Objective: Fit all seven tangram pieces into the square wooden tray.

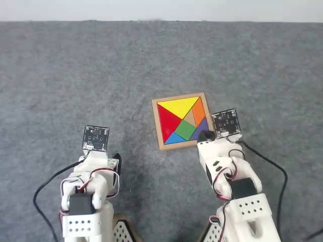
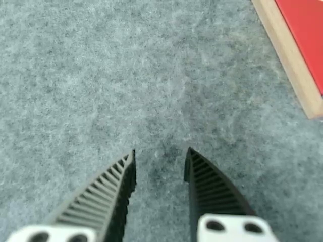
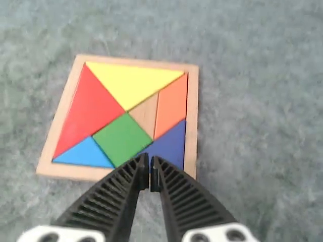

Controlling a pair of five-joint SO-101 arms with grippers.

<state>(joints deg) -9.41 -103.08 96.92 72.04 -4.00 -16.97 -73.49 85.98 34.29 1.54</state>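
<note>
The square wooden tray (image 1: 157,125) lies on the grey carpet right of centre, with seven coloured pieces set in it. A yellow triangle (image 3: 132,81) and a red triangle (image 3: 87,111) take up the larger part. A green square (image 3: 122,139), a blue triangle (image 3: 86,154), a tan triangle (image 3: 145,114), an orange parallelogram (image 3: 171,105) and a purple triangle (image 3: 170,144) make up the rest. My right gripper (image 3: 149,157) is shut with nothing in it, its tips over the tray's near edge by the purple triangle. My left gripper (image 2: 161,151) hangs open over bare carpet, left of the tray.
Grey carpet (image 1: 101,75) covers the whole table. The tray's corner rim (image 2: 290,55) and a strip of the red triangle (image 2: 308,30) show in the left wrist view. Both arm bases stand at the near edge, with cables trailing beside them.
</note>
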